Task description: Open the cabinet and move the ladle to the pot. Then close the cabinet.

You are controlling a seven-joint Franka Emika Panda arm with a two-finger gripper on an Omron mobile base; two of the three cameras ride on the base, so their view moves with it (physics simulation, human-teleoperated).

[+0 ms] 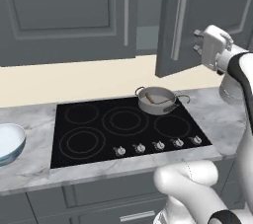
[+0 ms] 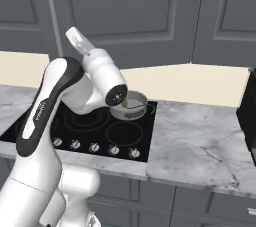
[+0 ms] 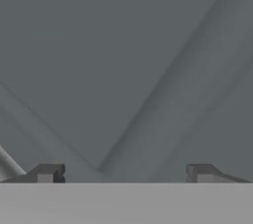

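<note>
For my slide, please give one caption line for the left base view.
Ladle in the pot on the cooktop; open gripper beside the cabinet door, still ajar.

open cabinet door (image 1: 180, 20) near gripper (image 1: 196, 41)

Place: a rendered home kitchen
Cooking: black cooktop (image 1: 126, 127) with ring burners and a front row of knobs, a pot (image 1: 157, 99) on it
Surfaces: marbled grey counter (image 2: 200, 143), cream backsplash (image 1: 59, 82)
Storage: dark grey panelled wall cabinet (image 1: 64, 11), drawers (image 1: 118, 201) below
</note>
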